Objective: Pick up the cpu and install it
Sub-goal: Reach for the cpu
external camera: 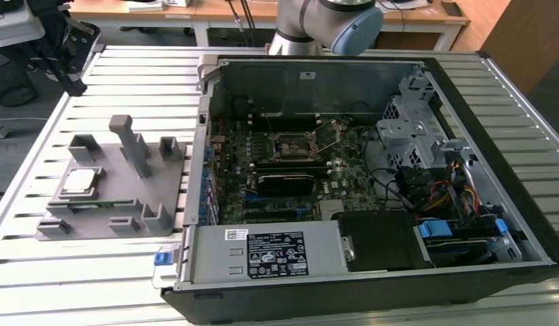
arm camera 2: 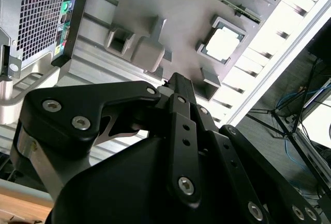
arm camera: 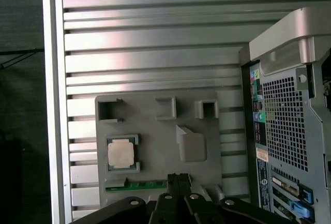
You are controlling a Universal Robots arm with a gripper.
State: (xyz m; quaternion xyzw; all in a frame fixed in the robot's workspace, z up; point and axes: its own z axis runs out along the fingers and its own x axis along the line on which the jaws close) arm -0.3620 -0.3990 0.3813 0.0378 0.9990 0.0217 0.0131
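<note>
The cpu (external camera: 80, 182), a silvery square chip with a tan-green rim, lies flat in a recess of the grey fixture block (external camera: 116, 197) on the exterior view's left. Both wrist views look down on the cpu (arm camera: 123, 153) (arm camera 2: 222, 44) from well above. My black gripper (arm camera: 178, 178) (arm camera 2: 178, 81) hangs high over the fixture (arm camera: 155, 146), its fingertips drawn together with nothing between them, apart from the chip. The square black-framed socket (external camera: 295, 145) sits on the motherboard inside the open computer case (external camera: 533, 224).
A green memory strip (arm camera: 137, 185) lies in the fixture beside the cpu, and upright posts (external camera: 125, 142) rise from it. The case's rear panel (arm camera: 284, 131) stands close to the fixture. The slatted table's edge (arm camera: 51, 105) runs past the fixture's other side.
</note>
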